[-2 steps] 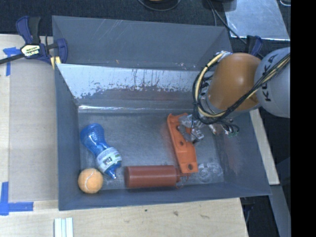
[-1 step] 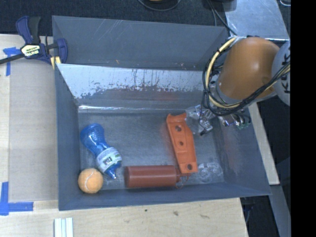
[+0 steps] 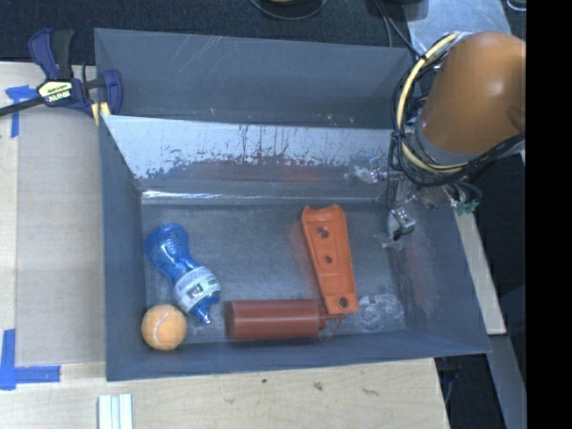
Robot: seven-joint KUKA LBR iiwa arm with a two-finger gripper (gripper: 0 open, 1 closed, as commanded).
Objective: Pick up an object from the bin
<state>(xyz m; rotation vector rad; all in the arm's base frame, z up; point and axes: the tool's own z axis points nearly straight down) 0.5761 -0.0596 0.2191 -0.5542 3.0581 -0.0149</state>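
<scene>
At the right wall of the bin (image 3: 121,266), toward the back corner, the gripper (image 3: 398,223) hangs low under its orange wrist cover (image 3: 474,92); open or closed, cannot tell. Nearest thing: orange flat block (image 3: 327,259) with holes, lying to its left, apart. Along the front: dark red cylinder (image 3: 273,320), blue bottle (image 3: 183,277), orange ball (image 3: 164,327).

Down in the bin (image 3: 116,239), a blue plastic bottle (image 3: 181,271) lies at the left, its white-labelled end just beside a small orange ball (image 3: 164,327) in the near left corner. A dark red cylinder (image 3: 273,320) lies along the near wall, its right end against a flat orange block (image 3: 328,259) with holes; a clear plastic piece (image 3: 382,311) sits just right of that
</scene>
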